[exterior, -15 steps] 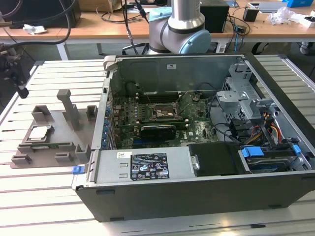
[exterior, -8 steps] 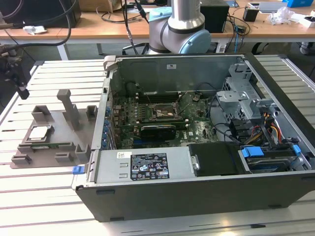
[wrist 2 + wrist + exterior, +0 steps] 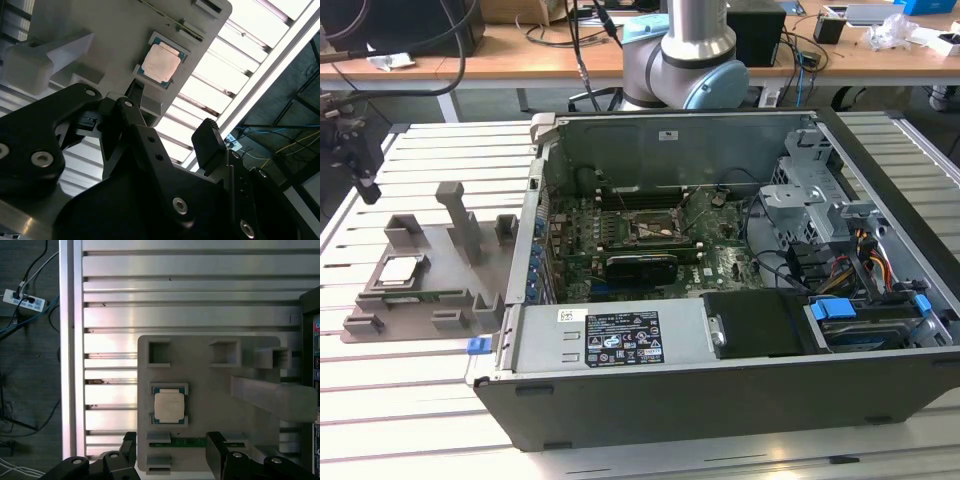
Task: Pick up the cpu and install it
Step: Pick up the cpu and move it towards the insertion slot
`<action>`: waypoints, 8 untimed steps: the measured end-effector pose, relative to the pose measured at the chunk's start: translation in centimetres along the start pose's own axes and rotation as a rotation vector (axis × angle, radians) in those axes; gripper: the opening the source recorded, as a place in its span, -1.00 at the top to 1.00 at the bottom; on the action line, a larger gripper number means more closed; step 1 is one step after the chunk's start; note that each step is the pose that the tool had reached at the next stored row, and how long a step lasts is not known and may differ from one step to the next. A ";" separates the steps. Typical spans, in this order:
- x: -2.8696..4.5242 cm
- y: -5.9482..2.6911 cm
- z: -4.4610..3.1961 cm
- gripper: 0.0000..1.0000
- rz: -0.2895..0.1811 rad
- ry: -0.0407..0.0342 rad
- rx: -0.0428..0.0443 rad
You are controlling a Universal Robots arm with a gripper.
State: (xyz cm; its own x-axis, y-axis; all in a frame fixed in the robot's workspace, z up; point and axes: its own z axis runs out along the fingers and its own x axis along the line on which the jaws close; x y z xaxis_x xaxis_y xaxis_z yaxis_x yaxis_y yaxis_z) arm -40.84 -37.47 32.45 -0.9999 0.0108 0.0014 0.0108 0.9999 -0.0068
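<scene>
One tall post (image 3: 275,397) nr cpu (image 3: 169,406)

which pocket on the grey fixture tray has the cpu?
The framed pocket nearest the open gripper holds the cpu; both square pockets farther along the fixture tray sit empty.

Grey tray (image 3: 100,20) on slatted desk (image 3: 240,65); cpu (image 3: 161,65) lies flat in its recess, silver top up. Black gripper (image 3: 172,111) near cpu, jaws spread, empty, not touching it.
</scene>
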 end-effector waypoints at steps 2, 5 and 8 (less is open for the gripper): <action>0.00 0.00 0.11 -0.33 0.000 0.0000 0.0000; 0.00 0.00 0.29 -0.33 0.000 -0.0001 0.0000; 0.00 0.00 0.41 -0.33 0.000 0.0000 0.0000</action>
State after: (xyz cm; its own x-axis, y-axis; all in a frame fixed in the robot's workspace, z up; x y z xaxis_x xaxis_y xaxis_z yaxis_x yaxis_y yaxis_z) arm -40.84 -37.47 32.04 -0.9999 0.0108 0.0013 0.0107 0.9999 -0.0068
